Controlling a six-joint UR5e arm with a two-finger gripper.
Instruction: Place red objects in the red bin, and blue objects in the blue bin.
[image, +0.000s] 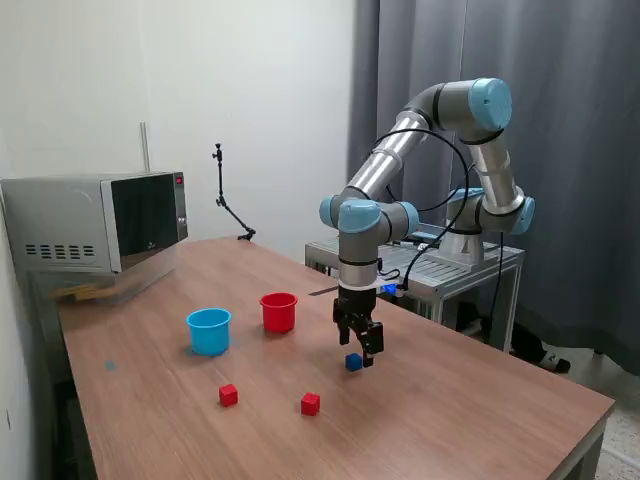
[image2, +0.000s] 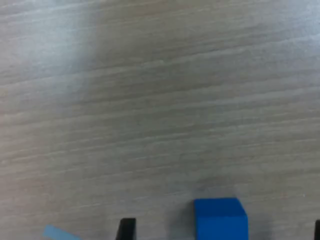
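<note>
Blue cube (image: 353, 362) sat on the brown wooden table (image: 480, 400), and my gripper (image: 359, 352) hung low right over it. In the wrist view I saw the same cube (image2: 220, 218) between the two dark fingers (image2: 126, 229), with bare wood showing on each side of it, so the fingers were spread apart and not squeezing anything. The cube looked flat on the table (I could not tell if a finger brushed it).

Two red cubes lay closer to the camera. One (image: 311, 403) was near the blue cube, and the other (image: 229, 395) was further toward the exterior view's left. They were well apart from each other.

Two cups stood upright behind them. I saw the red cup (image: 278, 312) near the gripper, and the light blue cup (image: 209, 331) beside it on the exterior view's left. They were not touching.

A grey microwave (image: 100, 222) sat at the far corner of the table.
</note>
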